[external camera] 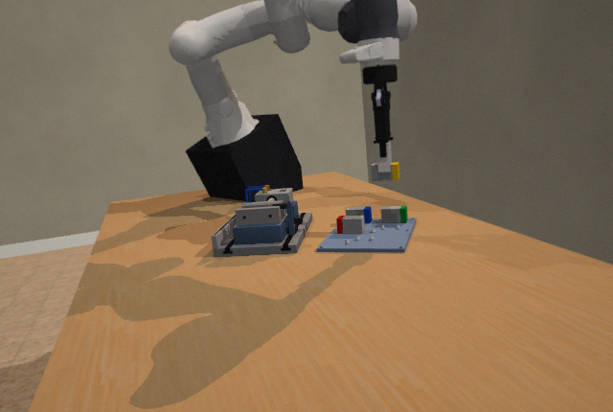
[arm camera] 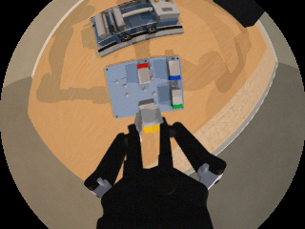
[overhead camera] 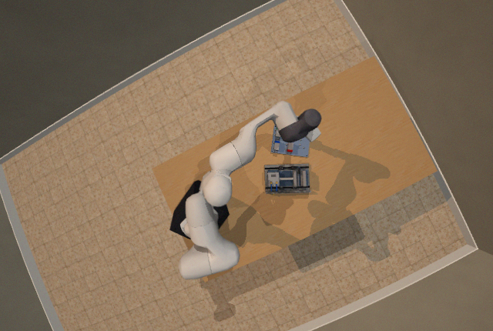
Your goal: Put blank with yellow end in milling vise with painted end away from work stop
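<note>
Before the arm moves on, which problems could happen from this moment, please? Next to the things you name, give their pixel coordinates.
The yellow blank point(external camera: 380, 173) point(arm camera: 150, 115) hangs in the air between the fingers point(external camera: 382, 149), so it might slip or tilt and drop. The red blank point(external camera: 351, 224) point(arm camera: 144, 74) stands on the plate point(external camera: 366, 247) point(arm camera: 112, 91) on the side toward the vise point(external camera: 260, 233) point(arm camera: 138, 24) point(overhead camera: 286, 191); a low path could knock it.

In the top view, the arm point(overhead camera: 243, 152) point(external camera: 238, 29) hides part of the infeed plate point(overhead camera: 300, 152) point(external camera: 361, 243) point(arm camera: 131, 102); the vise point(overhead camera: 286, 189) point(external camera: 257, 249) point(arm camera: 143, 40) beyond the plate is cut off by the wrist view's upper edge.
</note>
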You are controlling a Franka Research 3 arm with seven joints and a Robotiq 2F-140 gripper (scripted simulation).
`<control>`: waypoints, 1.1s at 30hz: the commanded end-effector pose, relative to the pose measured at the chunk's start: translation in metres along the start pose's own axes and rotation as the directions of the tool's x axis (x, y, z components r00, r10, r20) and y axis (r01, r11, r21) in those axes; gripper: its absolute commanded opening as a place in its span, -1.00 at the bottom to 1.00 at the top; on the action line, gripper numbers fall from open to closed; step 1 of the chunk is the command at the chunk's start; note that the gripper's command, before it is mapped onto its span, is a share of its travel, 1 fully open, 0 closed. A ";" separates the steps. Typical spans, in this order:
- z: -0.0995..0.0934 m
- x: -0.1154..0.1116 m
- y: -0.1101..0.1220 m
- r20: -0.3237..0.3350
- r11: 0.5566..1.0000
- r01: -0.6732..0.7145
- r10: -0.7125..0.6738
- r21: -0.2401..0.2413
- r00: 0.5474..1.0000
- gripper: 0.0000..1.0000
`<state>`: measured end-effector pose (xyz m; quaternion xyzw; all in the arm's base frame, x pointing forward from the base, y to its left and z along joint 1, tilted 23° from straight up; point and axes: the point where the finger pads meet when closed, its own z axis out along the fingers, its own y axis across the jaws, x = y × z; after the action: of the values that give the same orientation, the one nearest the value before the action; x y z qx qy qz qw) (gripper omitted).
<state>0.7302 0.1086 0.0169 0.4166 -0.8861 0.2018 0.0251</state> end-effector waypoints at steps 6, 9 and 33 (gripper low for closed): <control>-0.001 -0.001 -0.002 0.005 0.985 0.170 -0.170 0.004 0.985 -1.00; -0.001 -0.001 -0.002 0.005 0.985 0.170 -0.170 0.004 0.985 -1.00; -0.002 0.000 -0.003 0.001 0.887 0.462 -0.462 -0.001 0.887 -1.00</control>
<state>0.7305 0.1087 0.0165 0.5585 -0.8044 0.1928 0.0611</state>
